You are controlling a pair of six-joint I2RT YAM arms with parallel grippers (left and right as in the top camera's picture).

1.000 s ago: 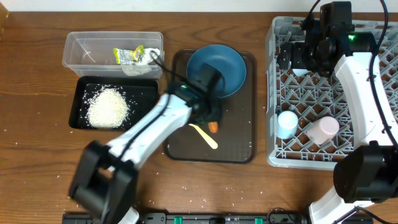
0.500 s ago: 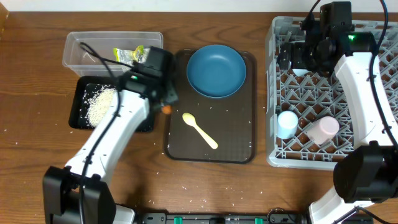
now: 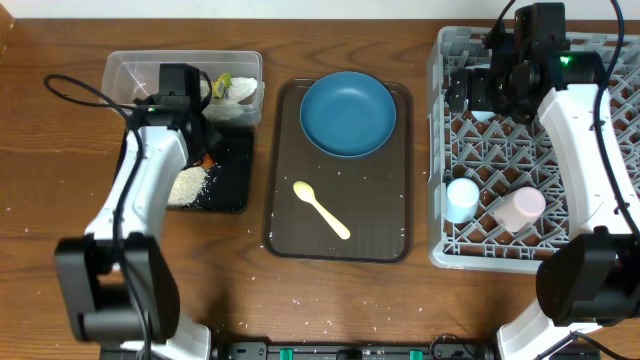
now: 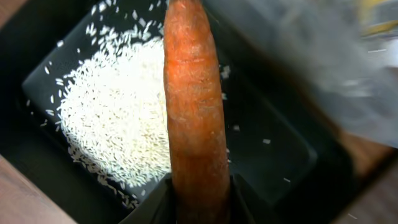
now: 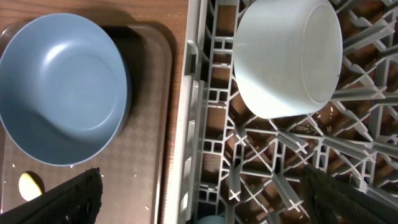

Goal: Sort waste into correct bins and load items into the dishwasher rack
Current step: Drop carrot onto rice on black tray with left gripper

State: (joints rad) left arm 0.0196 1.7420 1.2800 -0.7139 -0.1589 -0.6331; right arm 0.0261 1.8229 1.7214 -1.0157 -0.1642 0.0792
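My left gripper (image 3: pixel 205 156) (image 4: pixel 200 202) is shut on the small orange carrot piece (image 4: pixel 193 112) (image 3: pixel 208 160). It holds the carrot just above the shallow black tray (image 3: pixel 233 192) (image 4: pixel 273 155), beside the pile of white rice (image 3: pixel 188 185) (image 4: pixel 118 118). The crumpled wrapper (image 3: pixel 232 87) lies in the clear tub (image 3: pixel 130 80). The blue plate (image 3: pixel 347 113) (image 5: pixel 62 87) and the yellow spoon (image 3: pixel 322 210) (image 5: pixel 30 185) rest on the brown tray. My right gripper (image 3: pixel 468 97) (image 5: pixel 208 205) stands open over the left edge of the dishwasher rack (image 3: pixel 437 150), next to the white bowl (image 5: pixel 289 59), which sits upside down.
The dark brown serving tray (image 3: pixel 385 225) lies between the bins and the rack. A blue cup (image 3: pixel 461 198) and a pink cup (image 3: pixel 520 208) sit in the rack's near part. Stray rice grains dot the wooden table in front.
My left arm has swung left from the brown tray, carrying the carrot piece, and is now over the black tray. The right arm has not moved.
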